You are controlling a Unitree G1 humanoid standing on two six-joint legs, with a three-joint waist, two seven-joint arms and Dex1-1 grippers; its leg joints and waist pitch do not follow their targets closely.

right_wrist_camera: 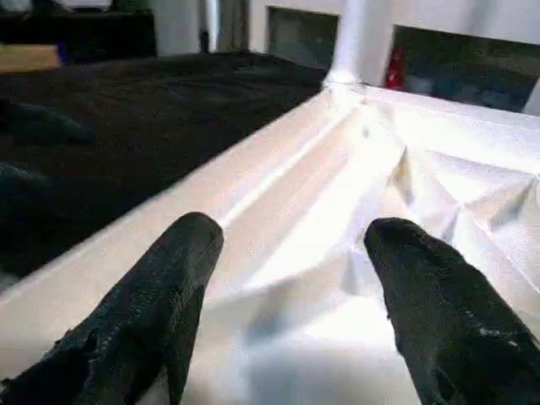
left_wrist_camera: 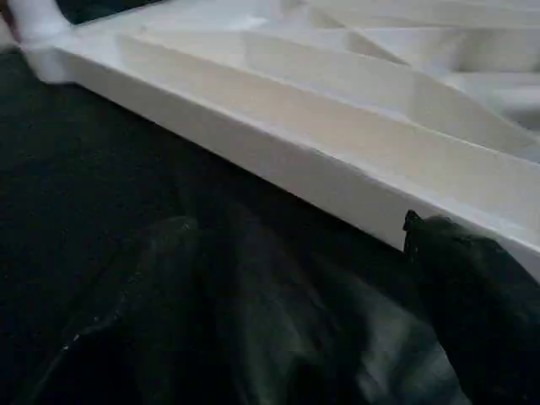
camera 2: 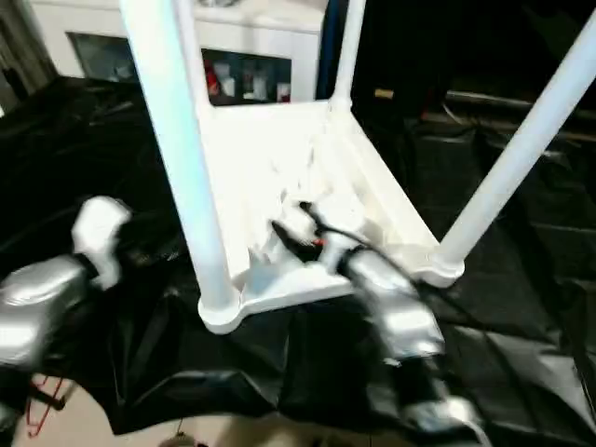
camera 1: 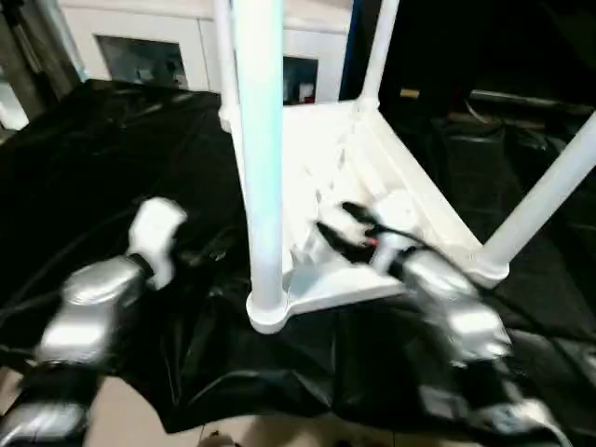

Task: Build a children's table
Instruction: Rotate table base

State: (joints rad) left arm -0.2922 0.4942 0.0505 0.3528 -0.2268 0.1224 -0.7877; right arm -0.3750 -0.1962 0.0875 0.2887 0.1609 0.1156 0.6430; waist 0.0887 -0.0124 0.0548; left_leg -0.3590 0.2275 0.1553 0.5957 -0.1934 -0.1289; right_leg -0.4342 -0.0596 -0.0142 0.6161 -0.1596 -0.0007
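Observation:
The white tabletop [camera 1: 326, 158] lies upside down on a black sheet, ribbed underside up. Several white tubular legs stand upright in its corners: a near one [camera 1: 261, 158], one at the right [camera 1: 545, 200] and two at the far end [camera 1: 377, 51]. My right gripper [right_wrist_camera: 291, 253] is open, hovering just over the ribbed underside near the tabletop's near edge, and it also shows from above [camera 1: 337, 226]. Its black fingers [right_wrist_camera: 169, 287] hold nothing. My left gripper [camera 1: 191, 247] hangs low over the sheet, to the left of the near leg, beside the tabletop's long side wall [left_wrist_camera: 278, 160].
A black sheet [camera 1: 93, 168] covers the work area, crumpled at its near edge, where pale floor [camera 1: 121, 414] begins. A white cabinet with glass doors [camera 1: 149, 47] stands behind. Dark covered ground with cables lies to the right [camera 1: 521, 121].

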